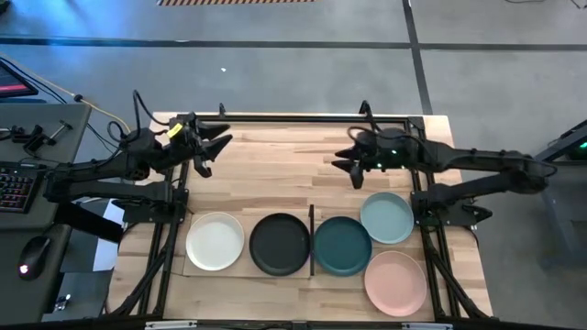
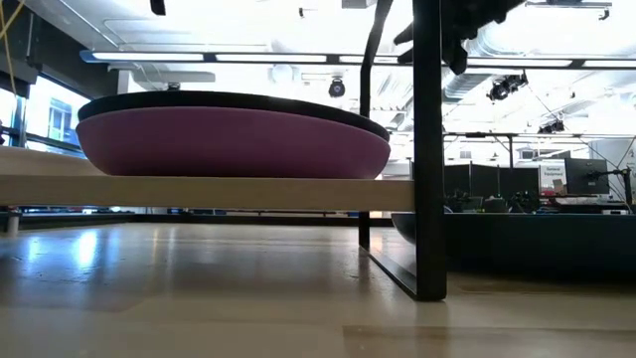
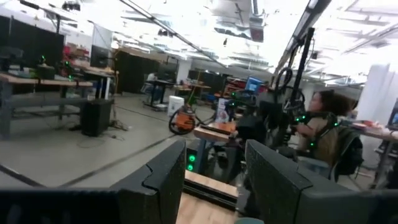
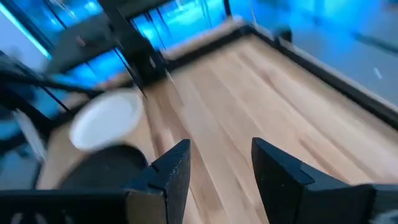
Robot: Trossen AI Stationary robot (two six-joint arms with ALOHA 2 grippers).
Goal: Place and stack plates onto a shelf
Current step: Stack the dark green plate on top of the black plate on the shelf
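Both grippers are open and hold nothing. My left gripper hovers over the far left of the table. My right gripper hovers over the far middle. On the shelf at the near left sit the white plate and the black plate. The low view shows the black plate stacked on the purple plate. The dark teal plate, pale mint plate and pink plate lie flat on the tabletop to the right of the shelf.
The shelf stands raised on dark legs, with a thin dark strip at its right end. A dark frame rail runs along the table's far edge. A desk with a keyboard stands left of the table. A seated person shows beyond the table's right end.
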